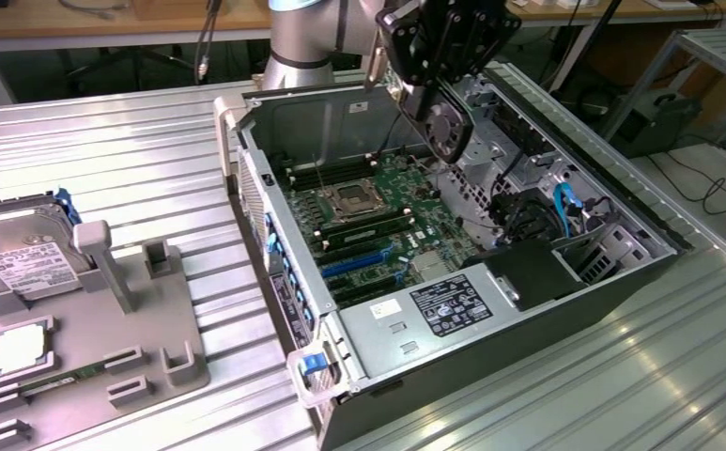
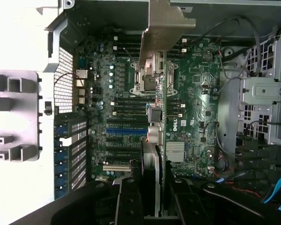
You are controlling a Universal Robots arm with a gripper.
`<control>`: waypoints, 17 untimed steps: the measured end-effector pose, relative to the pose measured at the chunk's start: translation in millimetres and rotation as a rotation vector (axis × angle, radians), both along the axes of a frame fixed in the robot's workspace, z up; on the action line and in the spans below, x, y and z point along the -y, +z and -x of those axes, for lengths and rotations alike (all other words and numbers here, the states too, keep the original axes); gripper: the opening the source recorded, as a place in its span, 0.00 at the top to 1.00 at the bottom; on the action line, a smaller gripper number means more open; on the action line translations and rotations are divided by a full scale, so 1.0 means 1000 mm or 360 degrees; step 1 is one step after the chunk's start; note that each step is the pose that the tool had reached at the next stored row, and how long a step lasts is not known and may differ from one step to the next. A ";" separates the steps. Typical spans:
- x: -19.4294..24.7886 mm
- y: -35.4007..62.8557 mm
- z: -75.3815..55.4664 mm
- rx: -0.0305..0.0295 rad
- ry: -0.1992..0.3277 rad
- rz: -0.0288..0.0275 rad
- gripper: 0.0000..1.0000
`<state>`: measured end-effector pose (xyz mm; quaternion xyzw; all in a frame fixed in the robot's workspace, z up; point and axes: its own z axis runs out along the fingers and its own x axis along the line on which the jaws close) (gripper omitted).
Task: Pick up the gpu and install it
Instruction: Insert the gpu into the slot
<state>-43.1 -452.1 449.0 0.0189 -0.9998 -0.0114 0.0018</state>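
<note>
The gpu (image 1: 444, 127) is a dark card with a round fan, hanging upright over the open computer case (image 1: 275, 113), above the far part of the green motherboard (image 1: 376, 221). My gripper (image 1: 428, 80) is shut on the card's upper edge. In the wrist view the gpu (image 2: 160, 140) appears edge-on between my black fingers (image 2: 131, 201), its pale metal bracket (image 2: 166, 28) pointing toward the case's rear wall. The blue and black expansion slots (image 2: 126, 131) lie on the motherboard (image 2: 196, 93) below and beside the card, and the card is clear of them.
Inside the case are a drive cage with blue cables (image 1: 563, 211) and a labelled grey cover (image 1: 451, 301). At the exterior view's left, a grey fixture plate (image 1: 100, 329) carries a silver hard drive (image 1: 24, 258). Everything stands on a ribbed metal table (image 1: 125, 160).
</note>
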 end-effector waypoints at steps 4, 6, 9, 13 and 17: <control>0.0000 0.0000 0.000 0.00001 0.0123 0.00000 0.72; 0.0000 0.0000 0.000 0.00001 0.0161 0.00000 0.72; 0.0000 0.0000 0.000 0.00000 0.0211 0.00001 0.72; 0.0000 0.0000 0.000 0.00001 0.0282 0.00000 0.72; 0.0001 0.0001 0.000 -0.00001 0.0342 0.00002 0.72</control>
